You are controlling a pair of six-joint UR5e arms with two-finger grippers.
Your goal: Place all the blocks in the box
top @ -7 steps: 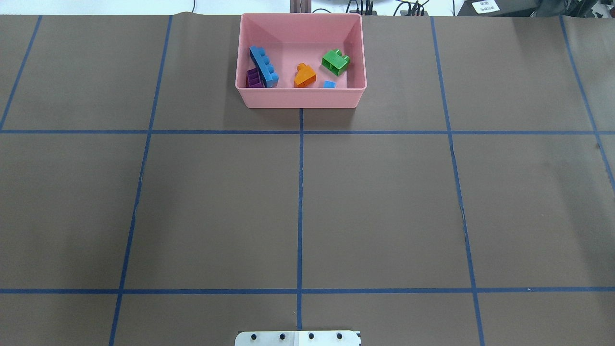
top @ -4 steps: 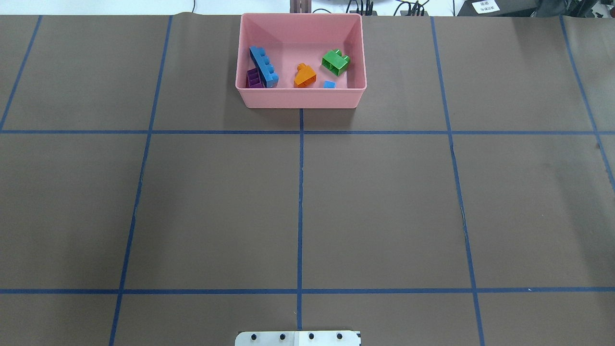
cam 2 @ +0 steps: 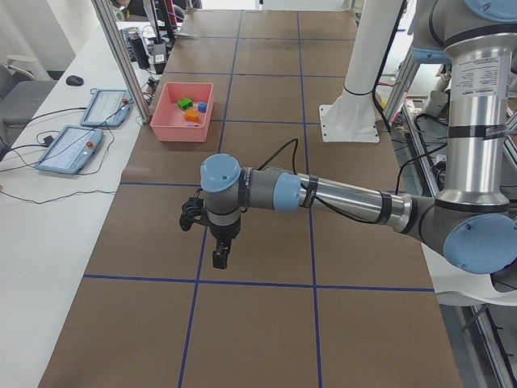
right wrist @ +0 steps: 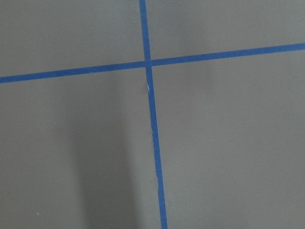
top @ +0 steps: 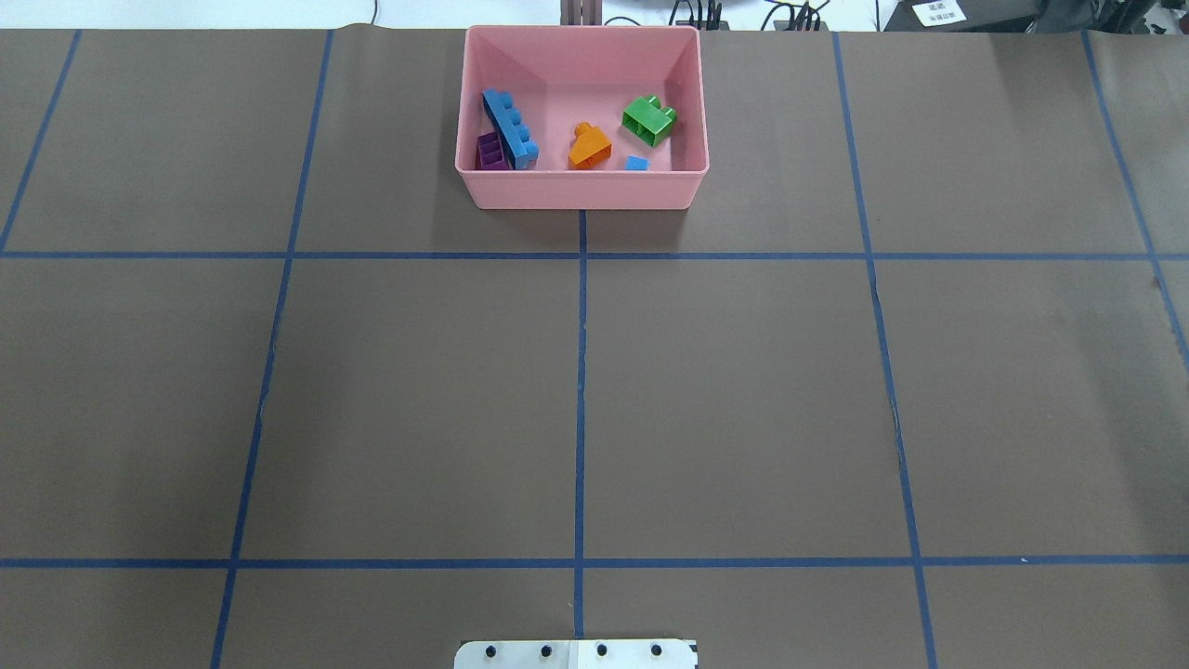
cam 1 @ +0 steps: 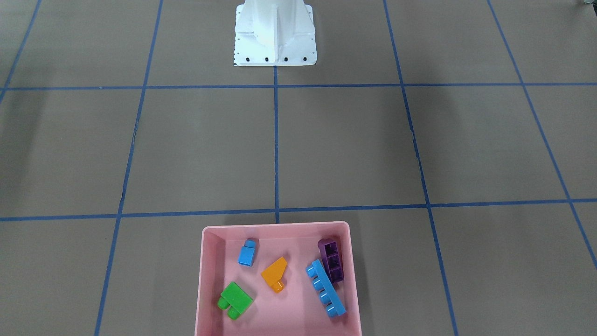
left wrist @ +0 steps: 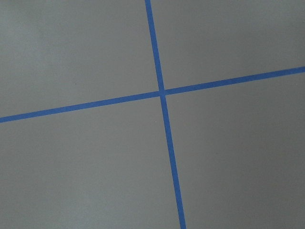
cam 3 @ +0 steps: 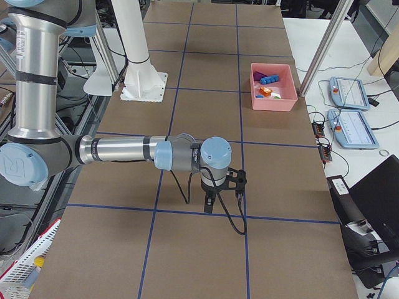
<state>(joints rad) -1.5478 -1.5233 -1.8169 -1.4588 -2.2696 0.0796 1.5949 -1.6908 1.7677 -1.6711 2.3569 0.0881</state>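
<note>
Box, far centre of the table: holds the orange brick, the purple brick touching the long light-blue brick at the left wall, the small light-blue brick and the green brick. All five are in, so the task looks done. The left gripper and right gripper hang over tape crossings, well apart from the box, and I cannot tell whether either is parted or closed. The box's far wall sits near the table's far edge, with open paper elsewhere.

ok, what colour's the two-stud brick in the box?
Green. The brick shows best in the front-facing view.
</note>
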